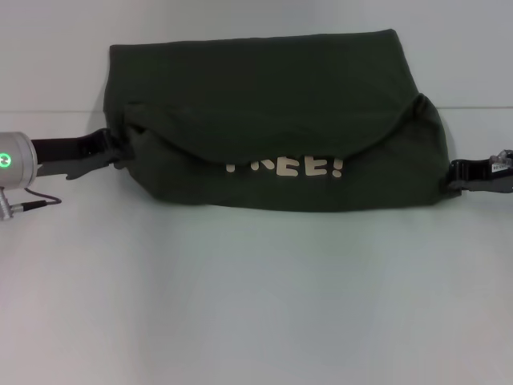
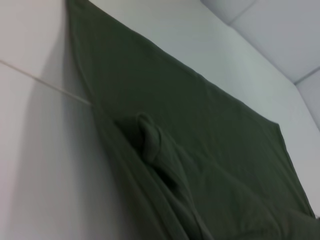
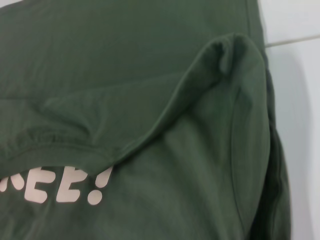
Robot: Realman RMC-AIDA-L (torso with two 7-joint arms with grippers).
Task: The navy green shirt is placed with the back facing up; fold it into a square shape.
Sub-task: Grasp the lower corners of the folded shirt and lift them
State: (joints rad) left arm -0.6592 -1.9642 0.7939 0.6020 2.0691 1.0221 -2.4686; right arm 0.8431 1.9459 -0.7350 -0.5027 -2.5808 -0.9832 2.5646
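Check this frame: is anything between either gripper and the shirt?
Nothing visible is. The left gripper sits at the shirt's left edge and the right gripper at its right edge, each meeting the cloth directly. Only the bare table surrounds the shirt.

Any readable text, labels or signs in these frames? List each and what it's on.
"REE!" in pale block letters on the dark olive-green cotton shirt, lettering at; a fabric fold hides the tops and whatever comes before it.
A lit green ring on the left arm's silver wrist: indicator light, no text.
Nothing else readable.
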